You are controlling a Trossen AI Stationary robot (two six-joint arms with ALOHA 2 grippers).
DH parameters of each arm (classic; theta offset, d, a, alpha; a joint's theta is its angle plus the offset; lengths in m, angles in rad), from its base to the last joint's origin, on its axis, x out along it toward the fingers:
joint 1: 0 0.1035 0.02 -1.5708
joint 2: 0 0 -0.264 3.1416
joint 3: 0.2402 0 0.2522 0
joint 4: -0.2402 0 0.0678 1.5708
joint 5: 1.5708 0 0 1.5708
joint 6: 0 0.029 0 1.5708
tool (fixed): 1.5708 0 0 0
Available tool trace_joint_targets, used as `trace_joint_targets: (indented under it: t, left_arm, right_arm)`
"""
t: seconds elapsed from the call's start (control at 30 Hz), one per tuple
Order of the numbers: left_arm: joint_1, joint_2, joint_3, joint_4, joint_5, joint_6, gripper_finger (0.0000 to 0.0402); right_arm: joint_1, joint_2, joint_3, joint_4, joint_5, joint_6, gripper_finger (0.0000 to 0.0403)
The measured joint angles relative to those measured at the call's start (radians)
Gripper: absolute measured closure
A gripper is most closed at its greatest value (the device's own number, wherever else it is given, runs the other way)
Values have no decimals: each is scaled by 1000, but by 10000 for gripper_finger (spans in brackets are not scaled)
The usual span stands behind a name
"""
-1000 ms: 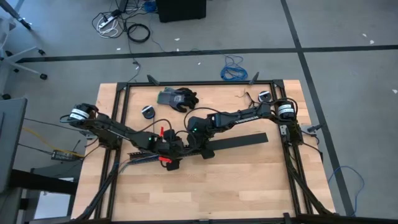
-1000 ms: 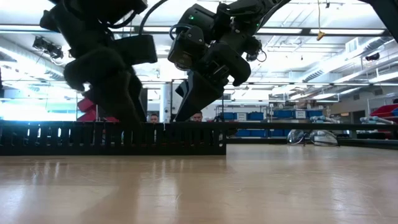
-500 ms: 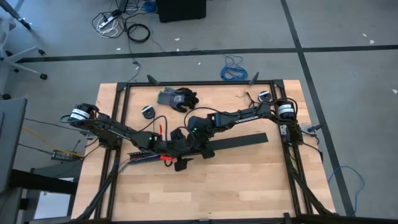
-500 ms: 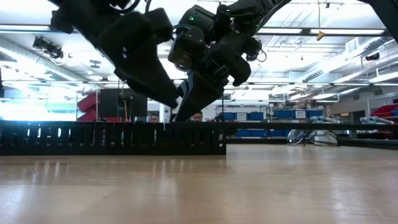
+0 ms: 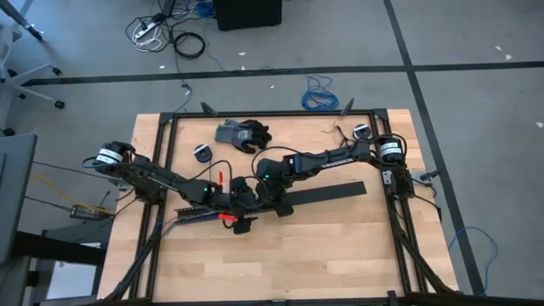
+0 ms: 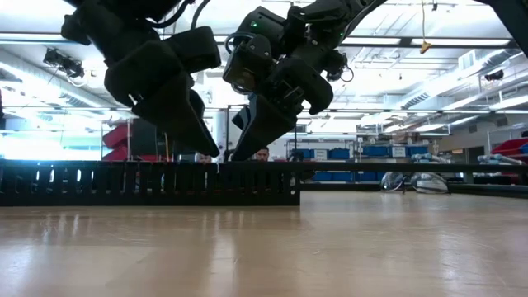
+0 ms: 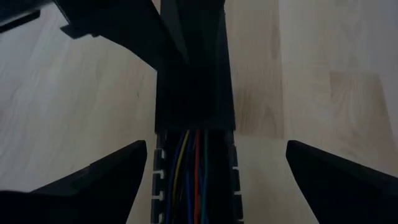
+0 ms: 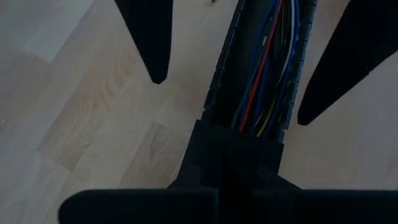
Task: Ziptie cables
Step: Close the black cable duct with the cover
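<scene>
The black slotted channel [image 5: 327, 192] lies flat across the table, its open-top stretch toward the table's left. The cables [image 7: 189, 177], thin blue, red, yellow and green wires, run lengthwise inside it [image 8: 267, 62]. My left gripper [image 5: 244, 202] hovers above the open-top stretch, open wide. One finger [image 7: 99, 180] stands on each side of the channel [image 7: 193, 186] without touching it. My right gripper [image 5: 269, 194] is just to its right, shut [image 8: 239, 134], tips down on the channel where the wires vanish under black. In the low view, both grippers [image 6: 206, 148] [image 6: 239, 148] point down at the channel's top edge [image 6: 148, 165]. My right gripper stands with its shut fingers [image 8: 230, 155] on the channel at the spot where the wires pass out of sight [image 7: 193, 121]. It comes from above, slanting in from the table's right. The fingers themselves hide the place of touch. The channel lies flat on the table.
A pair of dark gloves [image 5: 244, 134] lies near the far edge, with a small round black object [image 5: 202, 153] to their left and another [image 5: 362, 132] by the right arm's base. A black metal frame [image 5: 255, 114] borders the table. Bare wood [image 5: 323, 246] spreads along the near side.
My left gripper has moved along the channel toward the table's right and now stands close beside my right gripper. It tipped over on the way and has come back more upright. My right gripper and the channel have kept still.
</scene>
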Motion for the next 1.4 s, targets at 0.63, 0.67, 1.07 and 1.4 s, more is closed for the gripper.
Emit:
trace_joint_targets:
  t: [0.63,0.67,1.07,1.4]
  left_arm:
    - [0,7,0,-49,-59,51,21]
    - [0,8,0,-52,-59,51,21]
    - [0,41,0,-54,-65,-3,21]
    - [-1,54,0,-53,-100,-5,21]
  right_arm:
    - [0,0,0,1,-2,0,403]
    - [0,0,0,1,-2,-1,403]
    - [0,0,0,0,-5,-1,403]
    - [0,0,1,0,-7,-1,403]
